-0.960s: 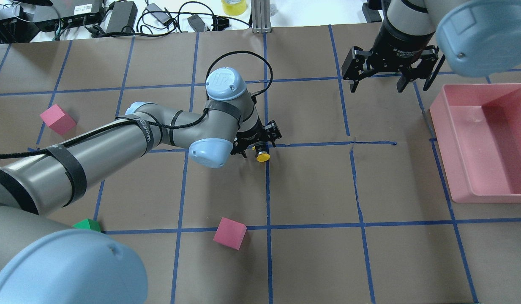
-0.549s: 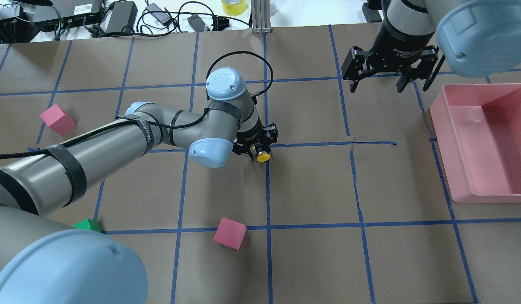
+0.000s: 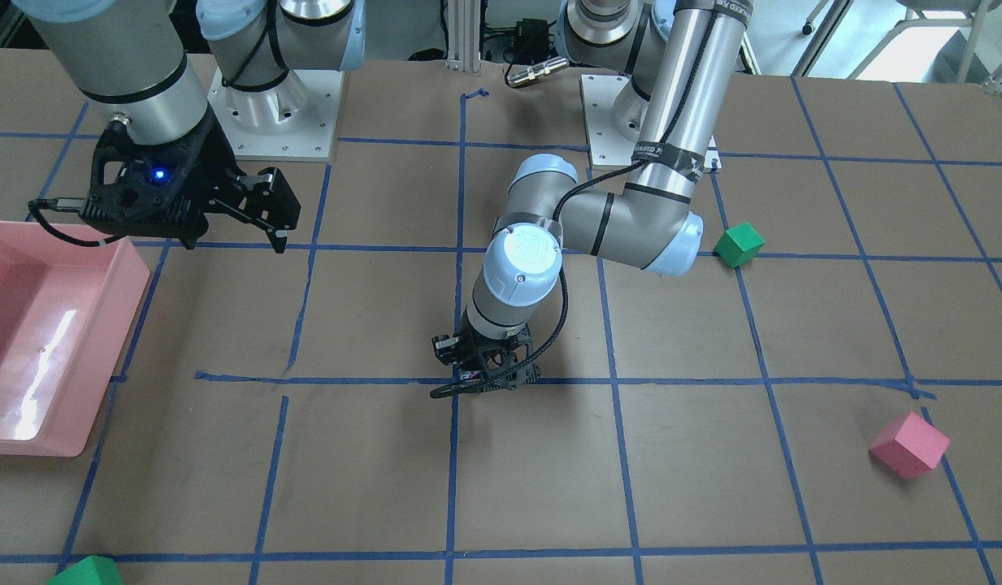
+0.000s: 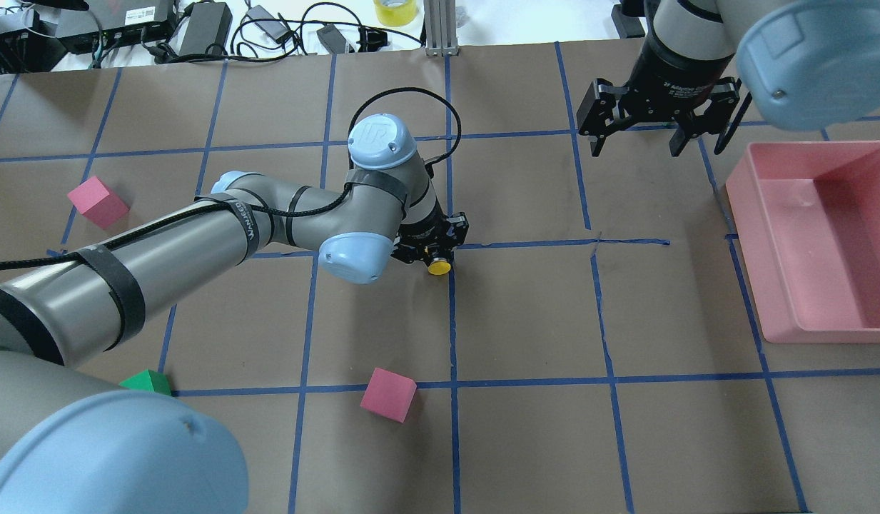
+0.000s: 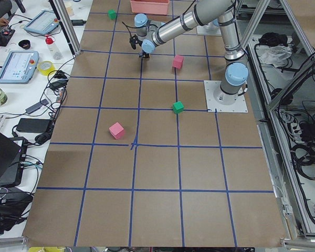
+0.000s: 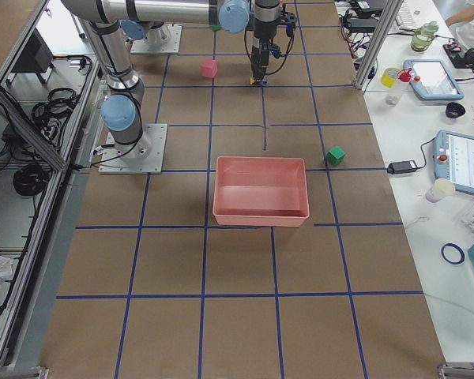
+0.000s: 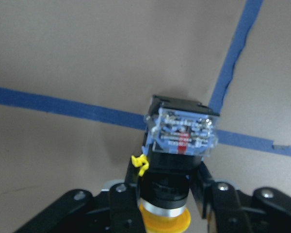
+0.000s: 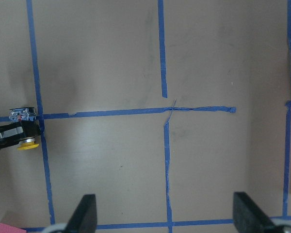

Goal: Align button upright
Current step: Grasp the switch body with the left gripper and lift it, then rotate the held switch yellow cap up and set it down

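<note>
The button lies on its side at the table's middle where blue tape lines cross. Its yellow cap (image 4: 440,268) points toward the robot's base. In the left wrist view its black body (image 7: 169,187) sits between the two fingers (image 7: 126,199), with its clear, silvery base (image 7: 182,133) pointing away. My left gripper (image 4: 431,248) is low at the table and shut on the button. The right wrist view shows the button (image 8: 27,143) from afar. My right gripper (image 4: 636,146) hangs open and empty at the far right, well away from the button.
A pink bin (image 4: 743,207) stands at the right edge. Pink cubes (image 4: 387,394) (image 4: 97,201) and a green cube (image 4: 148,380) lie on the left half. Another green cube (image 3: 86,573) lies at the far side. Cables and boxes line the far table edge.
My left gripper's fingers have closed in on the button's body and the yellow cap has shifted slightly. The right arm has not moved.
</note>
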Action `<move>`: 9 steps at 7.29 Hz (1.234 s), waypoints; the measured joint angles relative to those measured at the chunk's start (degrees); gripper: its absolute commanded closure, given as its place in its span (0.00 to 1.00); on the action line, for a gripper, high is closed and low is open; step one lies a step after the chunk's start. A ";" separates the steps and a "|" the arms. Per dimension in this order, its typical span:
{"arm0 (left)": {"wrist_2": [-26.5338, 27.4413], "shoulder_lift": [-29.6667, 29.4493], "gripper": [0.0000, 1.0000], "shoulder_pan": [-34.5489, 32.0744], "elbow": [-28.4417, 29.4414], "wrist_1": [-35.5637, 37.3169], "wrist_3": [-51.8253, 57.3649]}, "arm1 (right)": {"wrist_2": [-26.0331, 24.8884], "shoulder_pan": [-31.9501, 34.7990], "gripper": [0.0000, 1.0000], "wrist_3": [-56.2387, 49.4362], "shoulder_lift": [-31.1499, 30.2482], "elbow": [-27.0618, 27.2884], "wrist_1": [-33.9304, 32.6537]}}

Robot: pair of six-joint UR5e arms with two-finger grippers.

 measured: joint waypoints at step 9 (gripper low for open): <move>-29.87 -0.15 1.00 6.10 -0.05 -0.70 -35.84 | 0.10 0.06 0.00 0.03 0.07 0.03 0.07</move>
